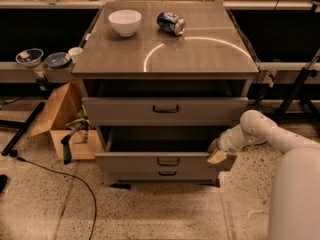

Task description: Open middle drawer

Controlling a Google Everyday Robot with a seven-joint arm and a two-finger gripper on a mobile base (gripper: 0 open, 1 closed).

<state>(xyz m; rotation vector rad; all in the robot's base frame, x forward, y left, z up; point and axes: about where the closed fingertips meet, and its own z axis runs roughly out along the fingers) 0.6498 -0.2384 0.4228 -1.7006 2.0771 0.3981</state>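
The middle drawer is the second of three grey fronts in the cabinet, with a small dark bar handle at its centre. It stands pulled out toward me, and its dark inside shows behind the front. My gripper is at the right end of this drawer front, at its top edge, on the white arm that reaches in from the right. The top drawer is above it, and the bottom drawer shows just below it.
A white bowl and a blue can lie on the cabinet top. An open cardboard box stands at the left of the cabinet. A black cable runs over the floor. Bowls sit on a low shelf at the left.
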